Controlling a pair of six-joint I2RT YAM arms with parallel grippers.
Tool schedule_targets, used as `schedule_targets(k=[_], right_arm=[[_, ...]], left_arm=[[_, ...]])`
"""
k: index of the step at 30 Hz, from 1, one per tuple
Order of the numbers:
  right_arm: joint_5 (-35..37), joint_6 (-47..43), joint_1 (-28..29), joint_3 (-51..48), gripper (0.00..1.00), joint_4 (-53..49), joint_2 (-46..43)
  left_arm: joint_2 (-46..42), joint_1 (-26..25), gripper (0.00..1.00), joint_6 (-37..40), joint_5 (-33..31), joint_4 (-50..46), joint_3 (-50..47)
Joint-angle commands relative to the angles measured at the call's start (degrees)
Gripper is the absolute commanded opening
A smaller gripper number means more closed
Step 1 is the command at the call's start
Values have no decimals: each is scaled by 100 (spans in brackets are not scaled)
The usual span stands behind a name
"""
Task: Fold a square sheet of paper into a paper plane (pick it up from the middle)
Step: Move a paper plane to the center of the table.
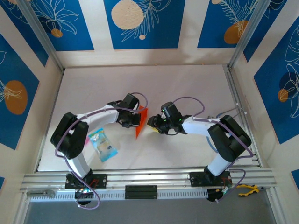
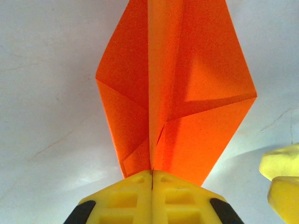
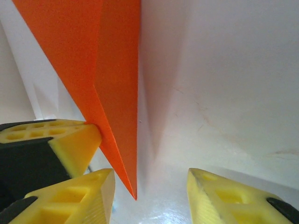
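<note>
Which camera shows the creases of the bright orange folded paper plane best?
Left wrist view: the bright orange folded paper plane spreads broadside, creases plain, pinched in the left end effector. Top external shows a small orange sliver; right wrist, one pointed edge.

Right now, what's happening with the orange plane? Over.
Left tool shut on plane at its crease. Right tool open, plane's point between its fingers. Packet lies by left arm, not in the way.
</note>
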Motion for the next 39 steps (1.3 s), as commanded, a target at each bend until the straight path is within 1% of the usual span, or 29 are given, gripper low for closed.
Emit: schedule_targets(k=[1,11,14,17,19,22,24,29,34,39], right_arm=[[-182,-50,62,177,47,167,-17],[-166,-8,144,668,47,-16,516],[-68,-30,153,842,43,-235,653],[25,-52,146,912,33,-391,742],[-2,-44,127,899,23,-374,795],[-119,-32,117,853,10,-224,821],[-148,-25,127,837,6,-191,808],[-150,42,126,785,4,-204,799],[-161,89,126,729,3,-166,794],[-166,87,126,719,3,-181,795]], left_arm=[[-199,-61,0,-9,164,47,-104],[-268,-118,0,-13,234,56,-167],[-299,-137,0,-18,234,66,-205],[-317,-139,1,-18,238,71,-237],[-340,-141,1,-16,264,86,-251],[-379,-139,7,19,330,115,-267],[-421,-139,12,52,305,108,-276],[-583,-139,20,155,312,175,-306],[-722,-142,26,296,157,202,-364],[-664,-144,29,374,92,205,-404]])
